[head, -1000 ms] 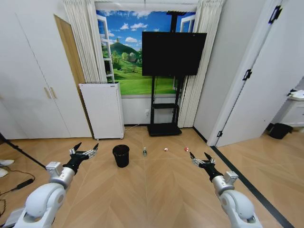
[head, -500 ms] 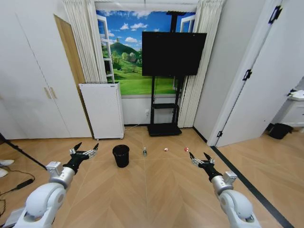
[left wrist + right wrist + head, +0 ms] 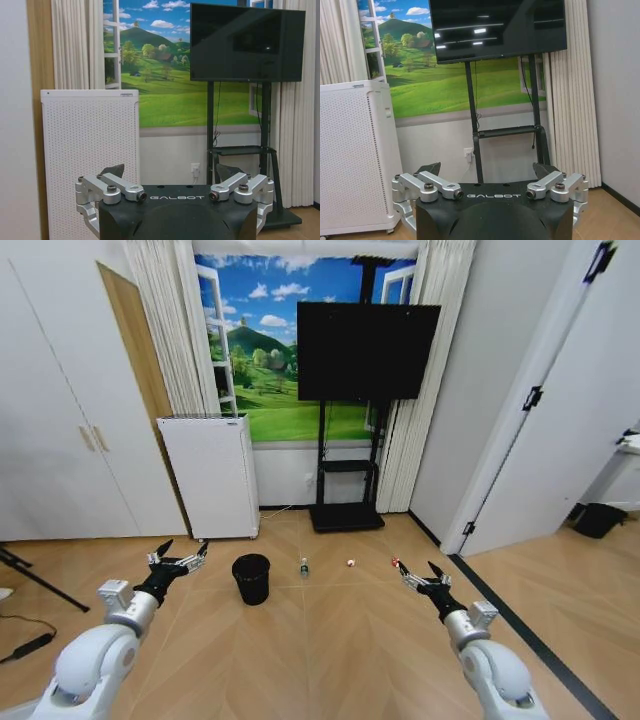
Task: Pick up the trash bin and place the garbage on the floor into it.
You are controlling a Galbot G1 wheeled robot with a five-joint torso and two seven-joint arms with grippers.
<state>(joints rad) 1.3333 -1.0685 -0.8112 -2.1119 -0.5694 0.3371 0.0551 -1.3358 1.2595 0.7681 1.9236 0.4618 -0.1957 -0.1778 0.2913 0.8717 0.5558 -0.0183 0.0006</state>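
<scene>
Task looks barely begun. The trash bin (image 3: pixel 251 578) stands upright on the wood floor (image 3: pixel 330 650), far ahead & a bit left of centre, nothing touching it. Can't see into it from here.

Garbage is all loose on the floor in a rough row to the bin's right: the bottle (image 3: pixel 303 567) just beside the bin, standing upright; a small red-and-white scrap (image 3: pixel 351 562) farther right; a second scrap (image 3: pixel 394 562) right again, close to the right claw's tip as seen from the head cam, though prob. well beyond it in depth.

Left gripper (image 3: pixel 178 560) is held out in the air, near side & left of the bin, fingers spread wide, holding nothing. Right gripper (image 3: pixel 421 576) likewise out front on the right, fingers spread apart, empty. Neither touches a thing.

So, by my read: nothing done, everything left — bin to be lifted, then 3 pieces to go in. Robot seems too far off to reach any of it.

Writing: "GALBOT" in white on the black wrist housing in both wrist cams. No legible text on the white perforated appliance (image 3: pixel 213 476) at far left, nor on the dark TV (image 3: pixel 367 338) on its stand. Bottle label too small to read.
</scene>
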